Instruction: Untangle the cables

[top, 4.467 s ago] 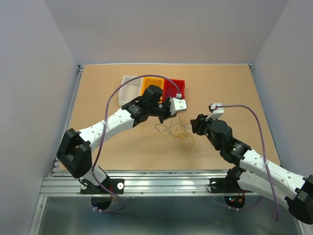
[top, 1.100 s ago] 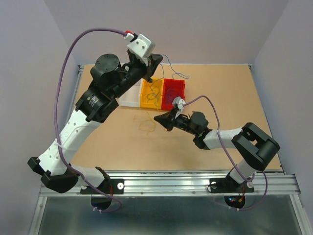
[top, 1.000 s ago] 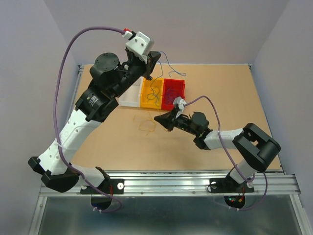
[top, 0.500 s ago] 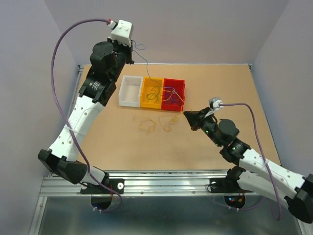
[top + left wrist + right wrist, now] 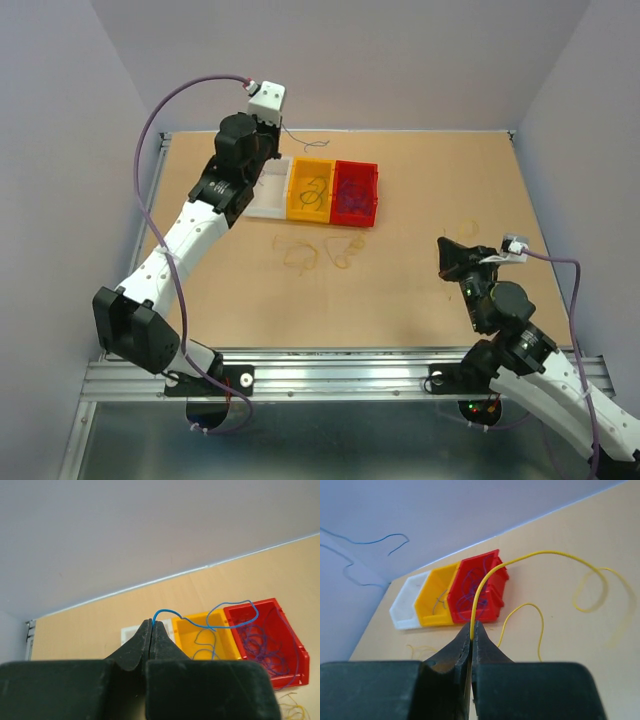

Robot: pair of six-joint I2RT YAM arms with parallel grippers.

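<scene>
My left gripper [image 5: 151, 623] is shut on the end of a thin blue cable [image 5: 235, 603], raised above the white bin [image 5: 262, 195] at the far left [image 5: 278, 130]. The blue cable arcs out over the yellow and red bins. My right gripper [image 5: 472, 631] is shut on a yellow cable [image 5: 540, 554] and is raised at the right of the table [image 5: 445, 247]. That cable curls over the tabletop [image 5: 468, 222]. More blue-purple cables lie in the red bin [image 5: 355, 192].
A yellow bin [image 5: 311, 190] with a dark strand in it stands between the white and red bins. Loose yellow and tan strands [image 5: 300, 255] lie on the wooden table in front of the bins. Grey walls close in the table on three sides.
The right gripper has pulled back toward the near right with the yellow cable. The left gripper has gone up and left with the blue cable, which now hangs clear of the yellow one.
</scene>
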